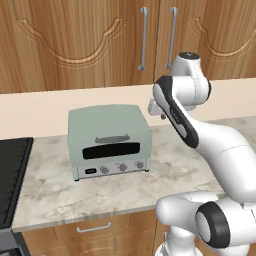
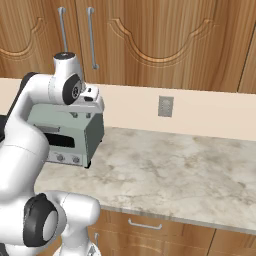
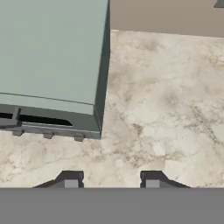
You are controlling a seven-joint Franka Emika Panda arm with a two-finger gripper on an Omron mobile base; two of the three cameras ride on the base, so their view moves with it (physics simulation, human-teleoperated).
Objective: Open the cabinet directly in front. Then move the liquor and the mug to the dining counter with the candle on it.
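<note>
The cabinet [image 1: 100,35] hangs on the wall straight ahead, and both of its brown doors are closed. Its two long silver bar handles [image 1: 143,39] stand side by side at the door seam, also seen as the handles [image 2: 91,37] in the right base view. My gripper [image 3: 111,180] is open with nothing between its fingertips [image 3: 70,179]. It points down at the marble wall counter [image 3: 166,113], just right of a toaster oven. The hand [image 2: 90,100] hovers in front of that oven and just right of it. The liquor, the mug, the dining counter and the candle are out of view.
A pale green toaster oven [image 1: 109,141] sits on the counter below the cabinet. A black stovetop [image 1: 12,170] lies at the counter's left end. A wall outlet [image 2: 165,106] is on the backsplash. Drawers with short handles [image 1: 94,227] run under the counter edge.
</note>
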